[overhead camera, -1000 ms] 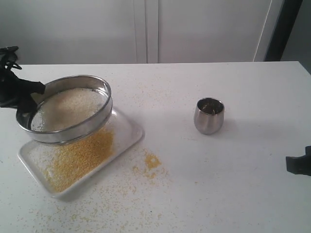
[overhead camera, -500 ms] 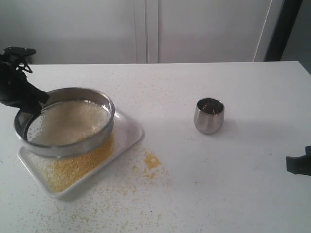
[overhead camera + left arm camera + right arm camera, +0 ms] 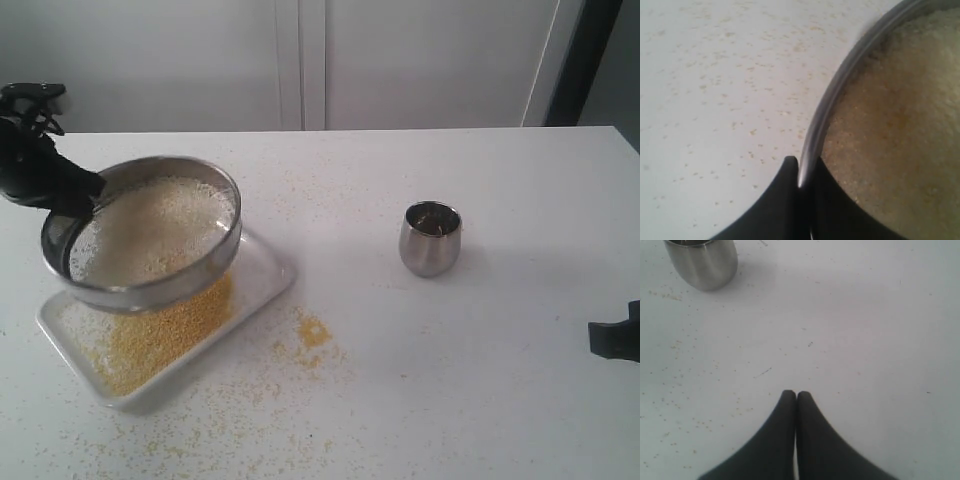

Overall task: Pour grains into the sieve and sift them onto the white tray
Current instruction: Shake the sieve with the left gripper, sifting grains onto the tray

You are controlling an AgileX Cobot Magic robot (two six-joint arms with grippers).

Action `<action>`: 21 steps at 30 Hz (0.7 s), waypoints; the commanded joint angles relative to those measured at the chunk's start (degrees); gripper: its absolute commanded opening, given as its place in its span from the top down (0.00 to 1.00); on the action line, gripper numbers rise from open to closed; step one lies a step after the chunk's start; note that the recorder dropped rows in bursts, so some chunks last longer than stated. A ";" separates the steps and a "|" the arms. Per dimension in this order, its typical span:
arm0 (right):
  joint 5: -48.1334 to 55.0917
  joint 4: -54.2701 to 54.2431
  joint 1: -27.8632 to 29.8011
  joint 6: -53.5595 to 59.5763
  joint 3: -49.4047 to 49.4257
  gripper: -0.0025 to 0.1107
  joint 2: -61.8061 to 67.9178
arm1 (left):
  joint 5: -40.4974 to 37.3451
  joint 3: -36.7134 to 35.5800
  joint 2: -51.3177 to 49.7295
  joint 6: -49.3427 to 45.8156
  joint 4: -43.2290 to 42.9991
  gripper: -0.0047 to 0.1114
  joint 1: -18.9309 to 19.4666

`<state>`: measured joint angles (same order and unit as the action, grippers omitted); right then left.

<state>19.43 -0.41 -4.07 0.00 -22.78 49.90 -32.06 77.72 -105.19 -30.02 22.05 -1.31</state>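
The left arm reaches in from the left edge of the exterior view, its black wrist angled down toward the sieve (image 3: 150, 235). The left gripper (image 3: 799, 167) is clamped on the sieve's steel rim, one finger inside the ring and the other outside, with the wall pinched between them. The sieve is tilted over the left part of the white tray (image 3: 268, 268). Whether its lower edge touches the tray cannot be told.

Pale beige coarse grains (image 3: 155, 225) lie spread over the mesh. In the left wrist view they fill the sieve right up to the rim. Fine golden-yellow grains (image 3: 150, 335) are heaped on the tray under and in front of the sieve. More are scattered over the white table (image 3: 480, 380), with a small yellow pile just off the tray's right corner.

The right gripper (image 3: 796, 395) sits low at the right edge of the exterior view, well apart from the tray. Its two black fingers are pressed together and hold nothing above bare tabletop. A small steel cup (image 3: 431, 238) stands upright between the two arms.
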 commanded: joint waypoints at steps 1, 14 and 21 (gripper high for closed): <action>-0.33 0.11 0.14 0.00 0.18 0.98 -0.09 | -3.35 0.08 0.72 0.72 2.10 0.96 -0.44; -0.22 0.10 0.14 0.00 0.18 0.98 -0.09 | -3.68 -0.01 0.48 14.73 0.23 0.96 2.46; -0.22 0.10 0.14 0.00 0.18 0.98 -0.09 | -5.80 -0.01 -0.08 6.16 0.67 0.96 2.19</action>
<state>19.43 -0.41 -4.07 0.00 -22.78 49.90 -37.76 77.61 -105.19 -36.31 19.65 0.32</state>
